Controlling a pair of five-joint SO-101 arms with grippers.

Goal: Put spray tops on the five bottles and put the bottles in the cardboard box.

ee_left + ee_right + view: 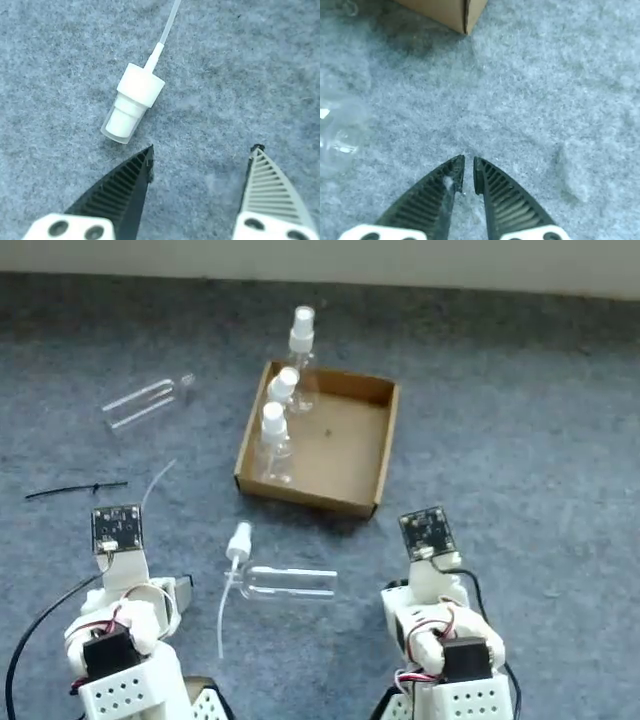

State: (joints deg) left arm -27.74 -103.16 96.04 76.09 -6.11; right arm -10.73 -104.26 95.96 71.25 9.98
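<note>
The cardboard box (352, 445) lies open in the middle of the carpet. Two capped bottles (273, 440) stand along its left wall and a third (302, 340) at its far left corner. An uncapped clear bottle (290, 583) lies between the arms, with a spray top (238, 540) at its neck end. Another uncapped bottle (145, 403) lies far left. My left gripper (202, 150) is open just short of a white spray top (134, 100) lying on the carpet. My right gripper (469, 161) is shut on nothing, near the box corner (450, 12) and the lying bottle (337, 135).
A black cable tie (75, 490) lies on the carpet ahead of the left arm (118, 530). A thin dip tube (158, 480) runs out from under that arm. Open carpet stretches right of the box and of the right arm (428, 535).
</note>
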